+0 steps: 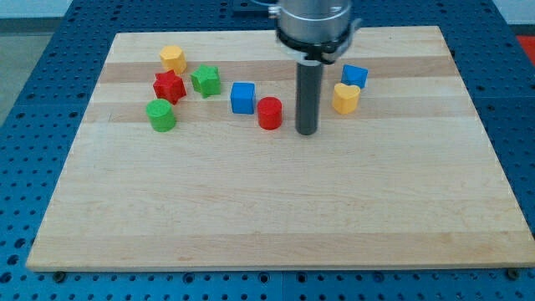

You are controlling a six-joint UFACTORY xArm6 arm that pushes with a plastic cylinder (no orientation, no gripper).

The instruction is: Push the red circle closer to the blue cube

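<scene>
Pale wooden board [276, 226] lies bare across the frame's lower half; just above centre my tip [307, 132], a plain rod grasping nothing, stands just right of the red circle [269, 113], placed to shove it left toward the blue cube [242, 98].

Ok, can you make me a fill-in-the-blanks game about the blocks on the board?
1. My tip sits just to the view's ____ of the red circle.
2. The block right beside the red circle on the view's left is the ____ cube.
3. The red star stands close to a green ____ on its right.
4. The yellow heart sits just below a ____ block.

Missing words: right, blue, star, blue.
</scene>
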